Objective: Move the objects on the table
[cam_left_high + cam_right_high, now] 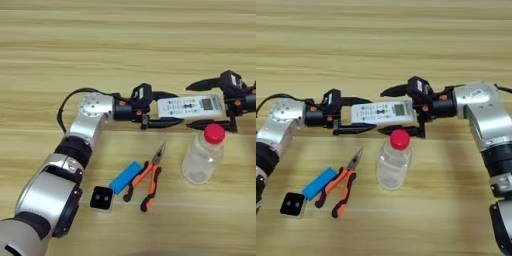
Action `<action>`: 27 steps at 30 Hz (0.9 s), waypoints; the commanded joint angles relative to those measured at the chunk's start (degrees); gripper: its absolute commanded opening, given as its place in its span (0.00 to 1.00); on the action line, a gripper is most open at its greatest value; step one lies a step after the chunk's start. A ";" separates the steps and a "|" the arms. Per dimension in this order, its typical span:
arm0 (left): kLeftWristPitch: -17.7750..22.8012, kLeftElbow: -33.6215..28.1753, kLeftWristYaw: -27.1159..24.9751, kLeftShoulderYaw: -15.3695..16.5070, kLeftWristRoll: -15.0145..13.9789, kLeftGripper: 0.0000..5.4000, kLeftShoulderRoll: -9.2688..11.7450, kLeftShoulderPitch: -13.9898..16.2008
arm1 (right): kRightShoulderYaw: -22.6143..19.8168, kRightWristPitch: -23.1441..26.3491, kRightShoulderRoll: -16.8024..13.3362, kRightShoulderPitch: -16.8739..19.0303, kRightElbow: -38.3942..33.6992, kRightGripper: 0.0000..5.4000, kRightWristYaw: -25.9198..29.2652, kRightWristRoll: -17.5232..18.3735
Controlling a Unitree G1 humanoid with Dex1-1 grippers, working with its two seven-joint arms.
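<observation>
Both tools, left (353,114) and right (401,111), bracket the remote (383,111), left fingers shut on it, right fingers apart; bottle (392,161) awaits.

Both head views look steeply down, close on the tabletop (125,45); both show each gripper.

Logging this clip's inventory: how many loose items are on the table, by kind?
Clear plastic bottle with red cap: 1
Orange-handled pliers: 1
Flat blue block: 1
Small black square piece: 1
Total: 4
</observation>
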 commanded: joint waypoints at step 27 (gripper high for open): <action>-1.83 -8.56 14.53 4.48 4.24 0.53 9.95 14.40 | -17.60 -6.27 5.35 5.78 -3.25 1.00 -22.11 7.40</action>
